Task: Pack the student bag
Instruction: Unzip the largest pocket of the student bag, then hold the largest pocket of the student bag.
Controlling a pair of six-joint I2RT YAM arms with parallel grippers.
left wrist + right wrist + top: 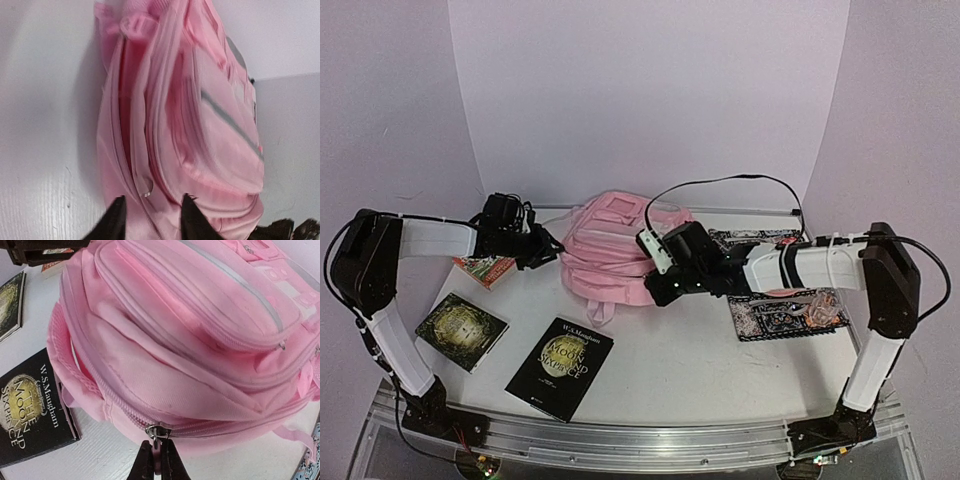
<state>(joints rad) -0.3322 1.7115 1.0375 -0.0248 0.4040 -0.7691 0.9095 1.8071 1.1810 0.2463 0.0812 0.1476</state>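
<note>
student bag (610, 262) lies mid-table between the arms — soft, floppy, likely light; take it by tabs, not loose cloth. right gripper (157, 447) clamped on zipper pull (153, 431); left gripper (151, 212) parted, against its side.

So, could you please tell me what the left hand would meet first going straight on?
Probably the bag, at its zipped edge just ahead of the left hand; the gap is hard to judge.
</note>
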